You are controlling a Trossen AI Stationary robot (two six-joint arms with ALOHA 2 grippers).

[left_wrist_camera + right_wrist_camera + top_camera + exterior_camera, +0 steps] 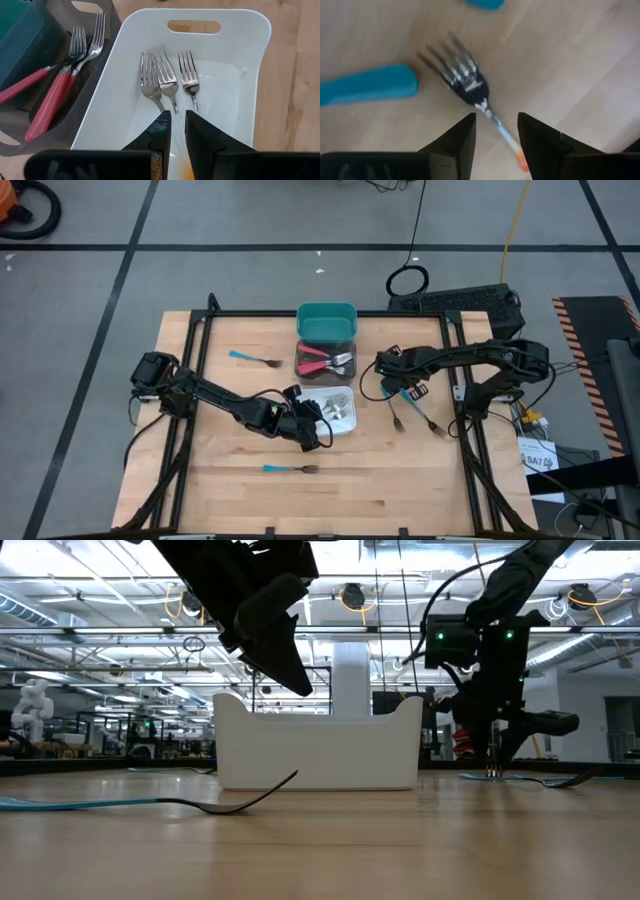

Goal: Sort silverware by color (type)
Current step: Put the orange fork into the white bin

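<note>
The white bin (pixel 343 395) holds three forks (pixel 167 80). Their handles are hidden under my left gripper (pixel 178 120), which hangs over the bin's near end (pixel 300 690) with a narrow gap between its fingers and nothing seen in it. The dark bin (pixel 305 370) holds red-handled forks (pixel 50 92). At the table's right, my right gripper (pixel 496 125) is open and points down. Its fingers stand on either side of the thin neck of a blue-handled fork (pixel 467 85), which lies flat on the wood. A blue fork handle (pixel 367 85) lies beside it.
A teal bin (pixel 326 320) stands behind the dark bin. Blue-handled forks lie loose at the far left (pixel 255 359) and near the front (pixel 290 469). Two more forks (pixel 432 425) lie near my right gripper (pixel 402 392). A large black box sits beyond the far edge.
</note>
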